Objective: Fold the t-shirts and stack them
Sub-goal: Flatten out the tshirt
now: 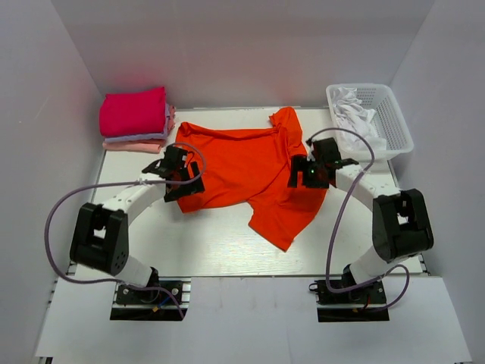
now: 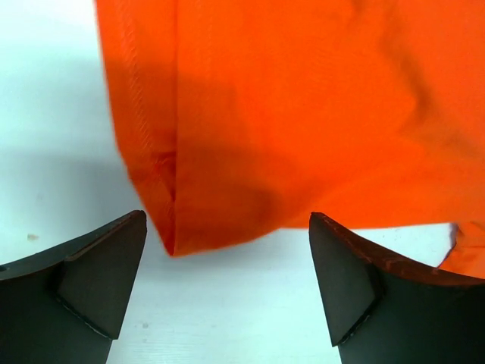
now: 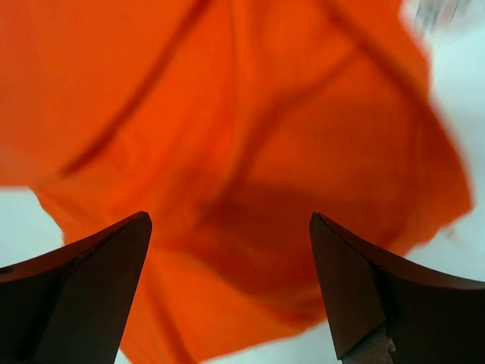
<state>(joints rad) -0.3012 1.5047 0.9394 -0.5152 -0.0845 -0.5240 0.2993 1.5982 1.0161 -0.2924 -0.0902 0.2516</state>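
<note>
White tabletop (image 1: 197, 250) carries everything. Orange-red t-shirt (image 1: 242, 163) lies loose and crumpled mid-tabletop, one corner trailing toward the near edge, another bunched at the far side. White basket (image 1: 395, 127) sits far right with white cloth (image 1: 352, 110) in it. Folded stack (image 1: 135, 120) sits far left, magenta on top, paler shirts under. Left end effector (image 2: 227, 258) is spread wide at the shirt's left hem corner, gripping nothing. Right end effector (image 3: 227, 265) is spread wide over the shirt's right side, not clamped.
</note>
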